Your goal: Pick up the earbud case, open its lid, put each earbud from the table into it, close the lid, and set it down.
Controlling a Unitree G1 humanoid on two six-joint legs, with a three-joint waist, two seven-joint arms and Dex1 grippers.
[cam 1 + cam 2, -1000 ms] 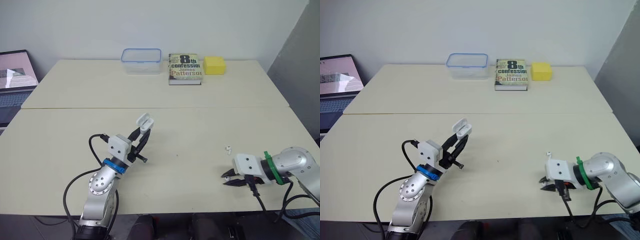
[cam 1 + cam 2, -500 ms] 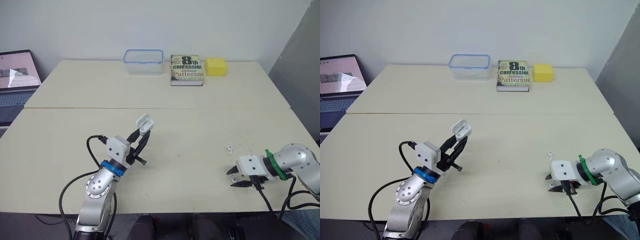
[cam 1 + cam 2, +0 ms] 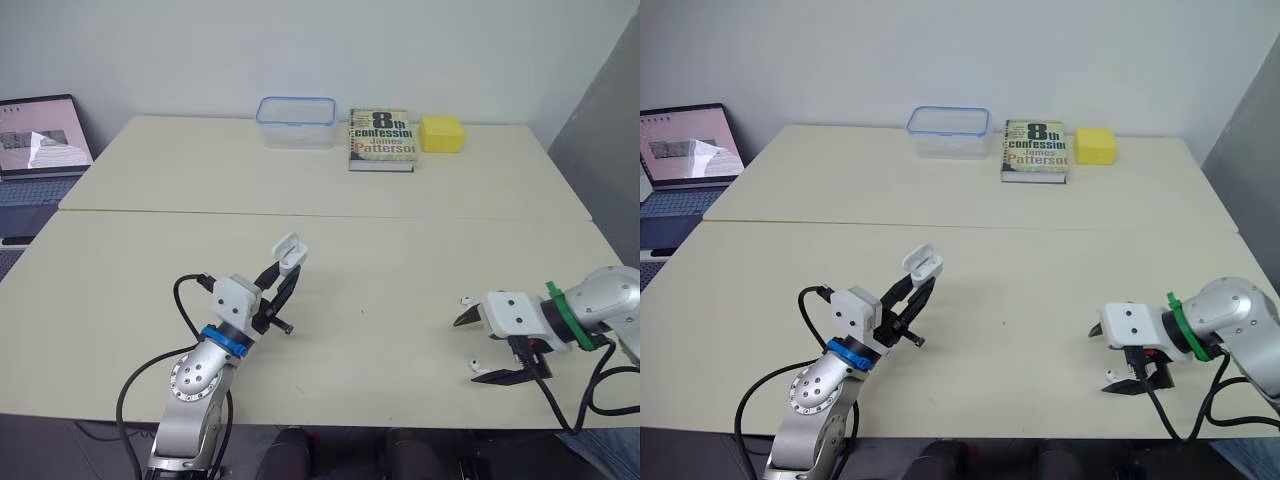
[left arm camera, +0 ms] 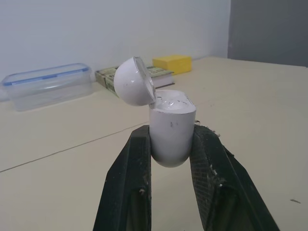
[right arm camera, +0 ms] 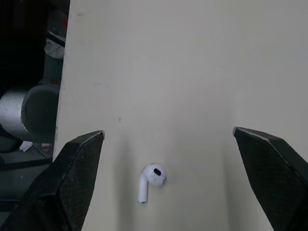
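1. Right wrist view: one earbud [image 5: 150, 180] lies flat on the table [image 5: 183, 57] between the two fingers of the right gripper [image 5: 168, 134]. It touches neither finger and sits nearer one than the other. The table's front edge is close by.
2. A second earbud [image 3: 466, 299] lies on the table just beyond the finger farther from the robot, apart from it.
3. The earbud case [image 4: 171, 125] is held upright off the table, over its front left part. Its lid [image 4: 134, 82] is hinged back and open. I cannot tell whether either slot is filled.
4. Step in hand (judged): pick the nearer earbud off the table.
   - Shift the gripper sideways first so the earbud sits centred. Otherwise the nearer finger will likely shove it away from the edge as the gripper closes.
   - Bring the tips down to the table surface and close slowly. The piece is small, smooth and rounded, and likely to squirt out.
5. Fingers:
   - Right gripper: spread wide, holding nothing.
   - Left gripper [image 3: 283, 272]: closed firmly on the lower body of the case, one finger on each side.
6. Well apart, along the back of the table, stand a plastic container [image 3: 295, 108], a book [image 3: 381, 139] and a yellow block [image 3: 441, 132]. A laptop [image 3: 35, 135] sits off to the left.
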